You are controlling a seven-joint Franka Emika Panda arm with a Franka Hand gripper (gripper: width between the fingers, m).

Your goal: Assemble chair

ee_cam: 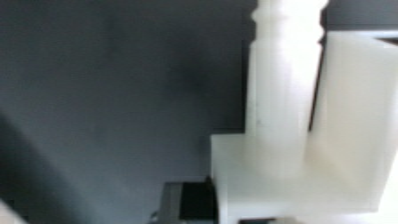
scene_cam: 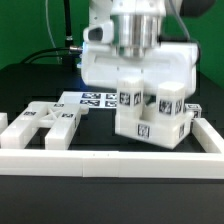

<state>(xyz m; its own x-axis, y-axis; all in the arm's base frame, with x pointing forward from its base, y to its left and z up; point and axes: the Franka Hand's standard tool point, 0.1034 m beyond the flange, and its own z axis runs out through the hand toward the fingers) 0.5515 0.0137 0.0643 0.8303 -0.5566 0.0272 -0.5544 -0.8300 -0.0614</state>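
A block of joined white chair parts (scene_cam: 152, 118) with black-and-white tags is held in my gripper at the exterior view's right. My gripper (scene_cam: 133, 92) reaches down onto its top from above. The fingertips are hidden by the hand and the parts. A loose white cut-out frame part (scene_cam: 45, 124) lies flat at the exterior view's left. The wrist view is blurred: a white round-ended post (ee_cam: 281, 80) runs beside a white slab (ee_cam: 359, 100) and meets a white block (ee_cam: 294, 172).
The marker board (scene_cam: 95, 100) lies flat behind the frame part, left of the arm. A long plain white border rail (scene_cam: 110, 160) runs along the front and turns back at the exterior view's right (scene_cam: 207, 132). The table is black with a green backdrop.
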